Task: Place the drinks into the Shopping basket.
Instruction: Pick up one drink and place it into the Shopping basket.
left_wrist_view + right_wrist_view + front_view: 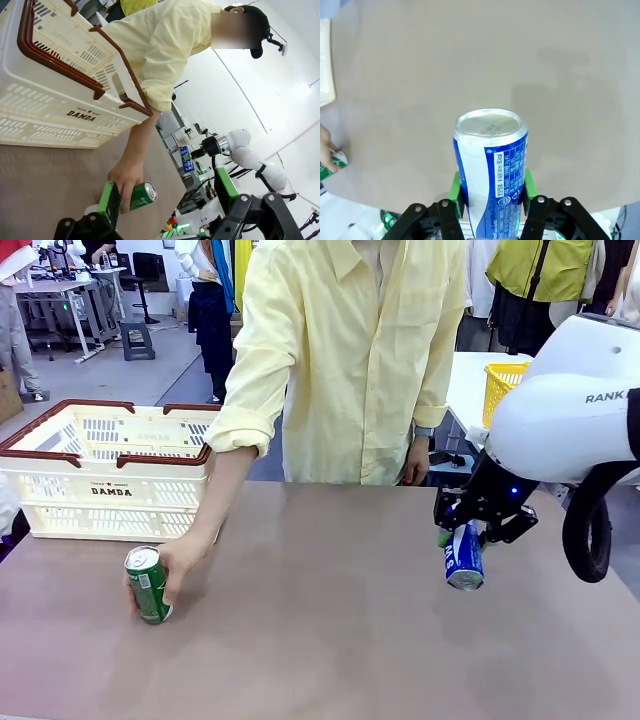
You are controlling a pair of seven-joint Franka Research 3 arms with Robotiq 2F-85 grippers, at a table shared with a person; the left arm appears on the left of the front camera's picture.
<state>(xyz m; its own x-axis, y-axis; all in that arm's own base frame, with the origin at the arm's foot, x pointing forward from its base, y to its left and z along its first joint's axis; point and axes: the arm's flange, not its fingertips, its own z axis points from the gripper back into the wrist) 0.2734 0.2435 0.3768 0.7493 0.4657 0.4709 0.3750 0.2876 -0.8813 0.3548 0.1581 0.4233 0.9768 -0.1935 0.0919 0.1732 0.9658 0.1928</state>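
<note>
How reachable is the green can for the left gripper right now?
Probably not cleanly: the left gripper is open and facing the green can, but the person's hand is gripping it.

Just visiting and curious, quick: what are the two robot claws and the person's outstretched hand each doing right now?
Left gripper: open, holding nothing.
Right gripper: closed on the blue can.
Person's hand: gripping the green can.
</note>
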